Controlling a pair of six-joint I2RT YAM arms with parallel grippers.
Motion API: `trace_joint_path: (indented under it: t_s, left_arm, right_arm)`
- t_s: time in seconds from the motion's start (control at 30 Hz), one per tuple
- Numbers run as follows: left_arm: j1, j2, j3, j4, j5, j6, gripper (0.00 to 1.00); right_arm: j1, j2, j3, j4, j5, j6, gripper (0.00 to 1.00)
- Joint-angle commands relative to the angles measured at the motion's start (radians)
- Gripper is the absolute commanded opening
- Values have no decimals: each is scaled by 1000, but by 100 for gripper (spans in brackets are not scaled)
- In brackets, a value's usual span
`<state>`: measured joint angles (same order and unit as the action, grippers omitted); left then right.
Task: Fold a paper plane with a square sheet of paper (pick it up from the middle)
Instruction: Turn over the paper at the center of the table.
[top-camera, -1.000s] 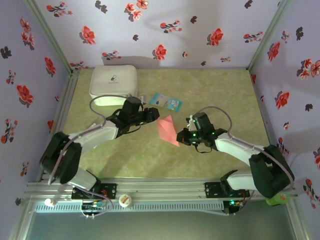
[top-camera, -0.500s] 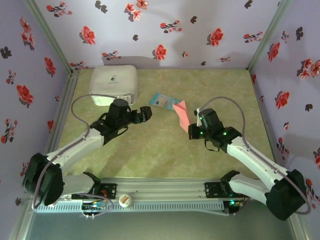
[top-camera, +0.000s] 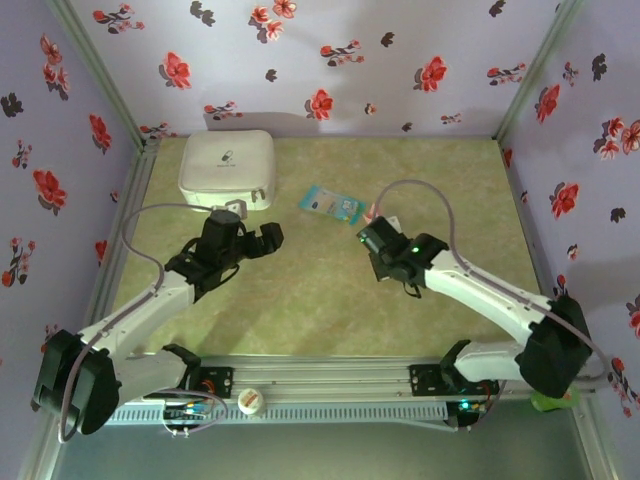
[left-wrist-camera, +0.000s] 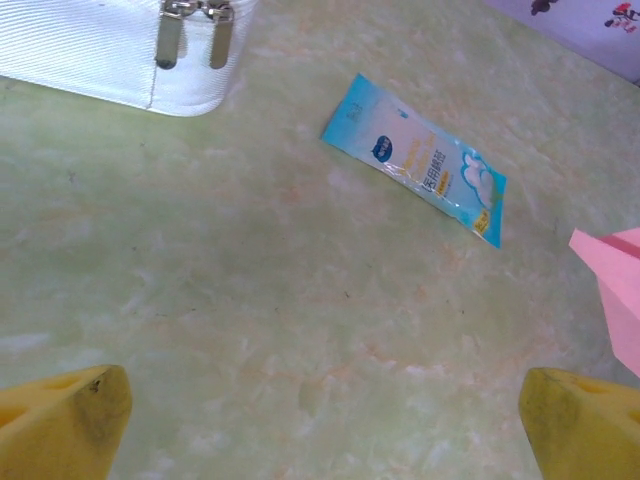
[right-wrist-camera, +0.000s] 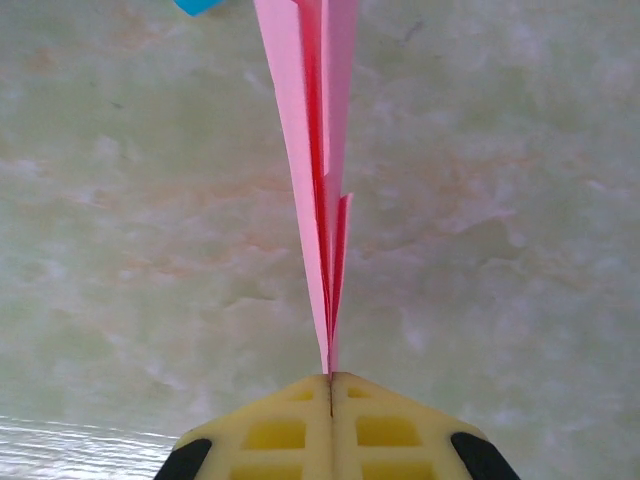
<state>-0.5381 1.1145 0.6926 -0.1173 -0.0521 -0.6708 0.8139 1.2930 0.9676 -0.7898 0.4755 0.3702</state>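
Gripping the paper plane (right-wrist-camera: 318, 180) by its pointed end in the right gripper (right-wrist-camera: 330, 378), jaws pressed together on the stacked pink layers, wider end pointing away over the green tabletop (right-wrist-camera: 520, 200). Reads as a finished dart: long narrow wedge, centre crease, several folded layers meeting at the pinch, with no flat square sheet lying about. Sits with that gripper just right of the middle in the overhead view, a little nearer and to the right of the light-blue packet (top-camera: 332, 203). Cannot tell whether lifted clear or brushing the surface. Shows too as a pink corner at the right edge of the left wrist view, apart from the packet.

Hovering left of middle over bare tabletop: the left gripper (left-wrist-camera: 320, 415), jaws wide apart and holding nothing, the white case (top-camera: 227, 165) beyond it at the far left.

Judging from this: folding done or very nearly so, with only one arm on the paper. Left, at most: pressing a crease sharper or spreading the wings, then setting the plane down and letting go. Worth minding the thin layers, likely to splay once the clamp eases.
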Motion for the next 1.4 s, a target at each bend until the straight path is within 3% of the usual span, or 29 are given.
trace_joint_path:
  t_s: [0.0, 0.2, 0.5, 0.73, 0.83, 0.97, 1.1, 1.17, 1.27, 1.37]
  left_arm:
    - [7, -11, 8, -20, -49, -33, 100]
    - [8, -42, 0, -59, -106, -68, 97]
    - [8, -59, 9, -77, -115, -79, 93]
    - [9, -61, 14, -96, -124, -85, 93]
    - [9, -51, 13, -96, -108, -90, 91]
    - [9, -15, 35, -96, -51, -80, 86]
    - [9, 40, 63, -86, 8, -71, 83]
    - [9, 70, 73, -71, 51, -69, 80]
    - [7, 121, 87, -45, 102, -80, 76]
    - [-3, 170, 101, -21, 136, -103, 71]
  right_arm:
    - [66, 44, 30, -69, 197, 9, 0]
    - [148, 152, 40, -10, 112, -30, 2]
    - [246, 347, 108, 73, -115, -103, 7]
    - [248, 380, 132, 160, -293, -68, 19]
    - [237, 368, 132, 191, -307, -7, 27]
    - [151, 298, 51, 315, -495, 63, 35]
    - [23, 214, -52, 438, -648, 151, 35]
    - [-57, 185, -117, 532, -763, 205, 32]
    - [-167, 211, -182, 674, -941, 306, 20]
    - [-194, 283, -171, 709, -1016, 352, 12]
